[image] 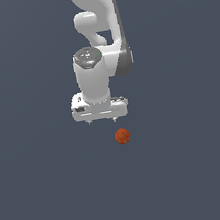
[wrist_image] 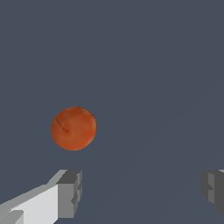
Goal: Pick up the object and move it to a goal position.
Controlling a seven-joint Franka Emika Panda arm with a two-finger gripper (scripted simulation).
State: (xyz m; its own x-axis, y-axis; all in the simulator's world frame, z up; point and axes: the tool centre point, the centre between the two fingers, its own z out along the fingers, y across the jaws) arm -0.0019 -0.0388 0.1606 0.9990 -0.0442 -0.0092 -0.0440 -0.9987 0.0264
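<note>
The object is a small orange-red ball with a faintly mottled skin, lying on the plain dark grey surface. My white gripper hangs above it, a little toward the exterior view's left, and does not touch it. Its two short fingertips stand far apart, so it is open with nothing between them. In the wrist view the ball sits beyond the fingers, off to one side of the gap and not between them; my gripper is empty.
The white arm rises behind the gripper toward the top of the exterior view. A uniform dark grey surface fills the rest of both views. No goal marker shows.
</note>
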